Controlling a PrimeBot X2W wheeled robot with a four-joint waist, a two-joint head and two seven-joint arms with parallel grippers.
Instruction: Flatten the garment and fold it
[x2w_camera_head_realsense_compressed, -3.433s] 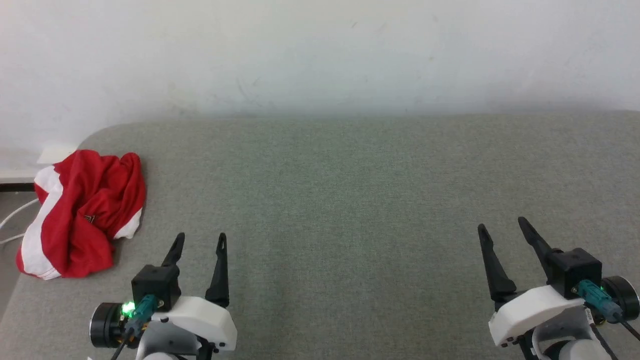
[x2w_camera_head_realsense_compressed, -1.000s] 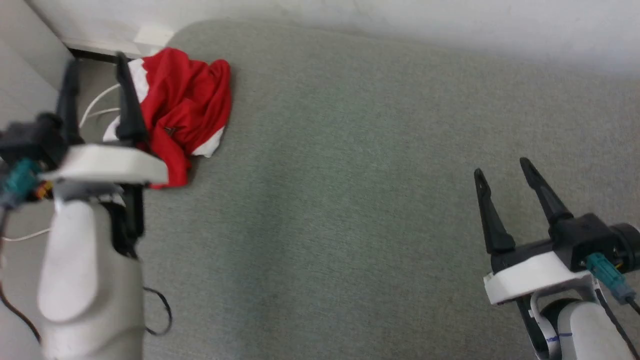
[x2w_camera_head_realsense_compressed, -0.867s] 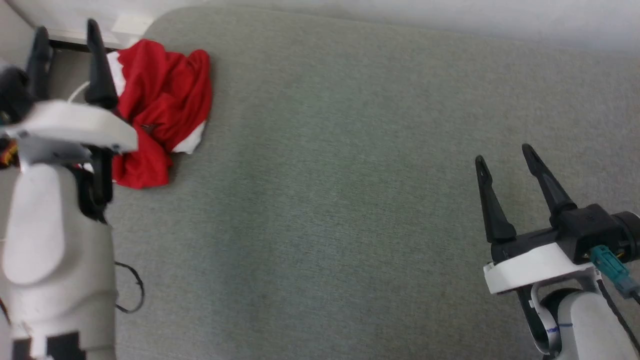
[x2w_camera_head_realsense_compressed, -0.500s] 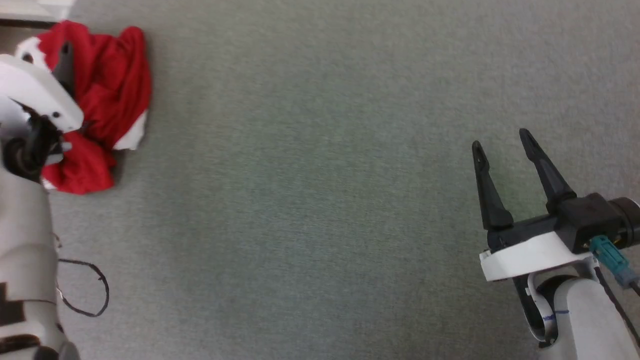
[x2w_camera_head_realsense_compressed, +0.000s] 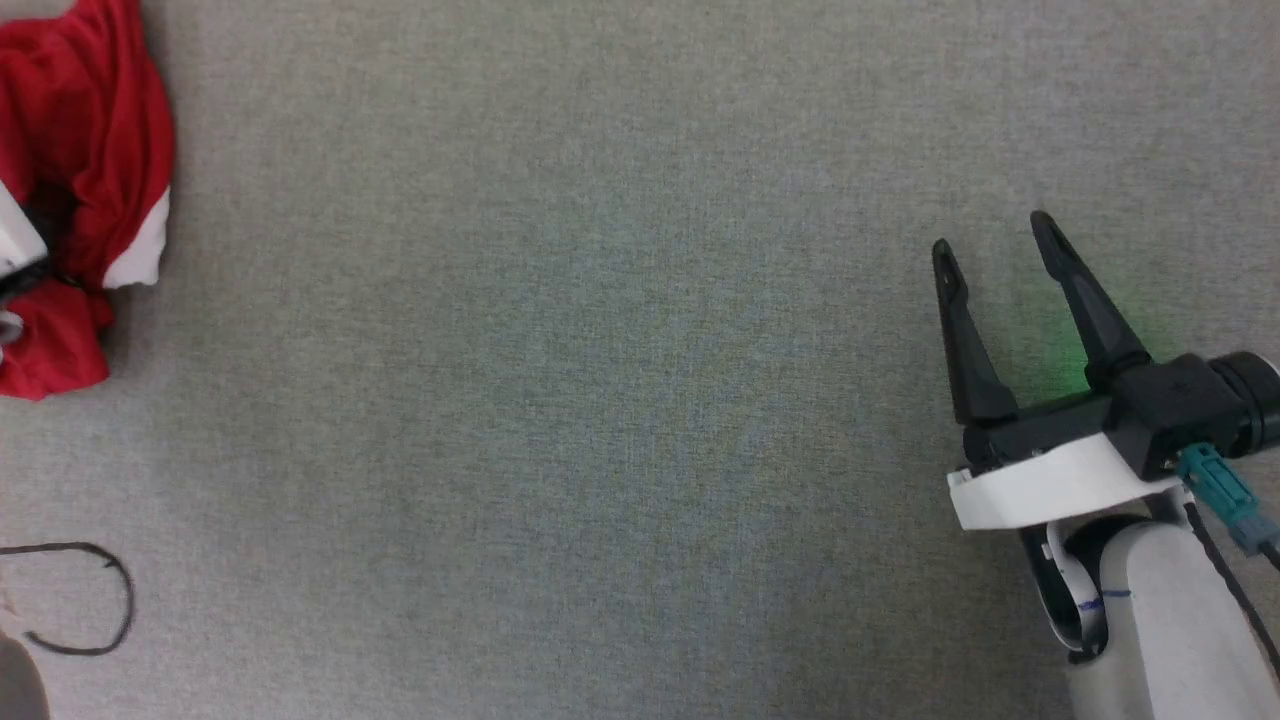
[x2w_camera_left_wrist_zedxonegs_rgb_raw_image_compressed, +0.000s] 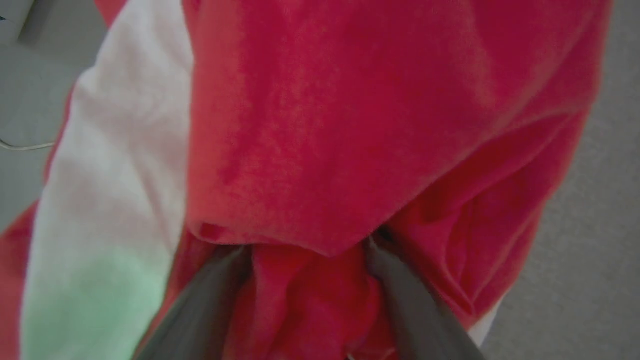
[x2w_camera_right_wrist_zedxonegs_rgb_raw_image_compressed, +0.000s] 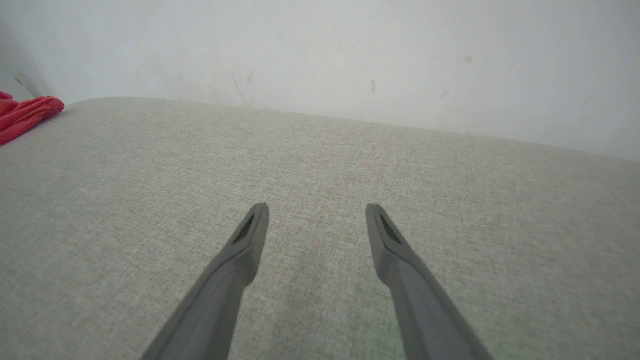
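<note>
- While the grey padded surface (x2w_camera_head_realsense_compressed: 600, 400) stretches wide and flat between the arms, the garment (x2w_camera_head_realsense_compressed: 90, 150) lies crumpled at its far left. There the head view's left and top edges cut it off.
- From the right wrist, the surface's far edge runs along a white wall (x2w_camera_right_wrist_zedxonegs_rgb_raw_image_compressed: 350, 50) and curves into a rounded corner at the left. A strip of the red garment (x2w_camera_right_wrist_zedxonegs_rgb_raw_image_compressed: 25, 112) lies at that corner.
- The right gripper (x2w_camera_head_realsense_compressed: 990, 232) hangs over the right part of the surface, well apart from the garment. Its fingers are spread with nothing between them.
- The left gripper (x2w_camera_left_wrist_zedxonegs_rgb_raw_image_compressed: 307, 250) is pushed into the garment with its fingers spread and red cloth bunched between them. Its tips are hidden under a red fold.
- The garment's white stripe (x2w_camera_left_wrist_zedxonegs_rgb_raw_image_compressed: 110, 200) runs to the left of those fingers, blurred, with a green glow low down.
- A black cable loop (x2w_camera_head_realsense_compressed: 90, 600) lies at the lower left of the head view, cut by the frame edge.
</note>
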